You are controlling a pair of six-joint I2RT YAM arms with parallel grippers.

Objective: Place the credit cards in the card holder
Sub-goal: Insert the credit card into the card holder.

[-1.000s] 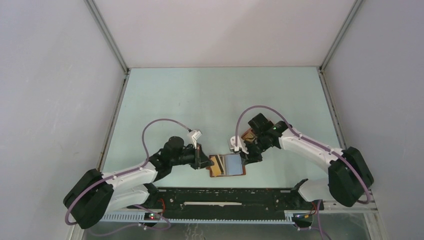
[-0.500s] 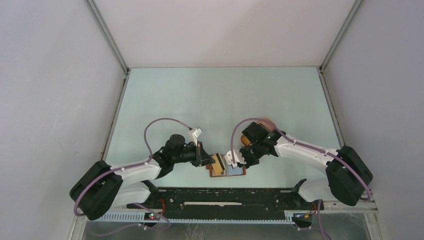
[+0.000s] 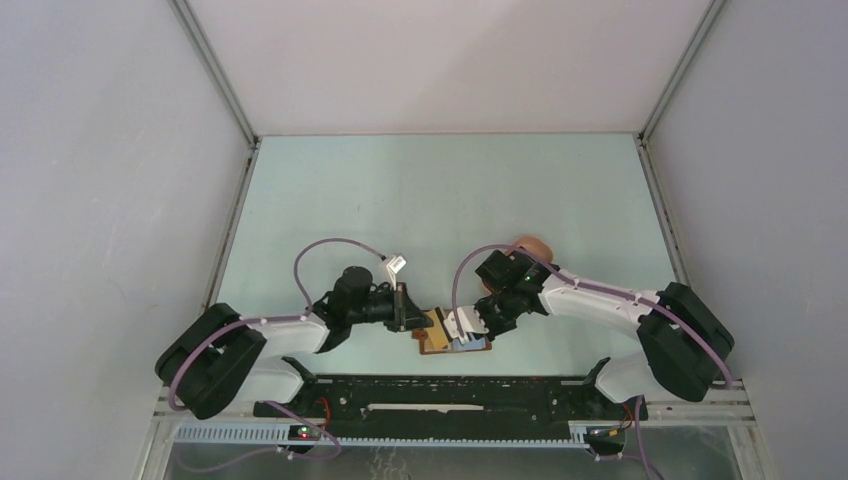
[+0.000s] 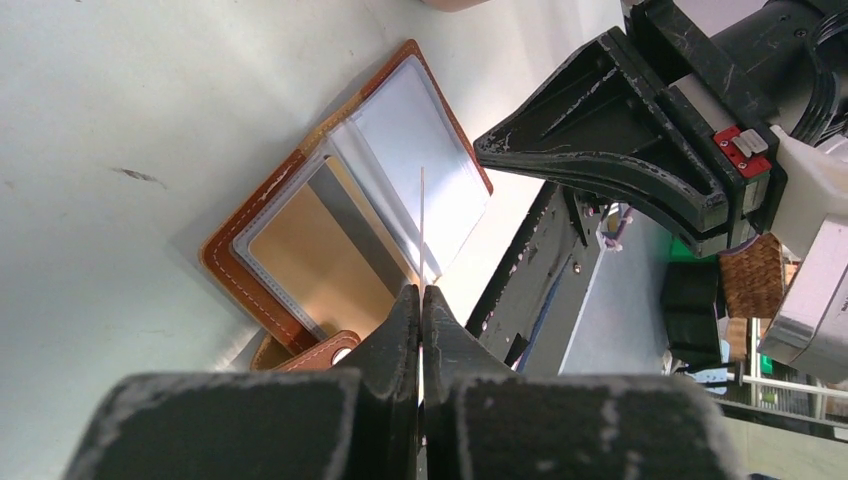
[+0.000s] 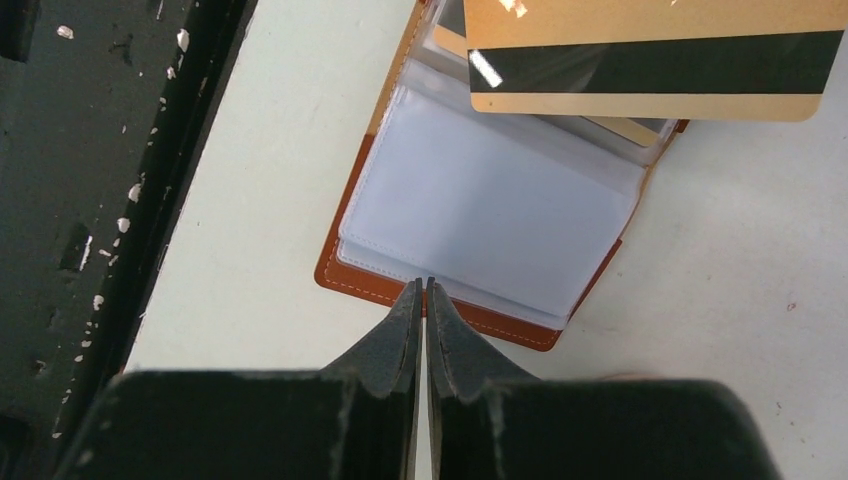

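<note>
Left tool (image 4: pixel 421 290) clenched on gold credit card (image 5: pixel 640 60), above open card holder (image 5: pixel 480 312) on counter (image 5: pixel 750 300). Right tool (image 5: pixel 421 285) clenched, tips at card holder's stitched edge; grasp undeterminable.

We tag this a robotics lab cell: bare white panel walls (image 3: pixel 450 60), aluminium corner posts (image 3: pixel 216 72), pale green tabletop (image 3: pixel 440 190), black mounting rail (image 3: pixel 440 395), purple cabling (image 3: pixel 330 243).

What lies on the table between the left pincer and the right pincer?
The open card holder, lying flat, as the top view shows. The left pincer holds a gold card over it; the right pincer sits at its edge.
</note>
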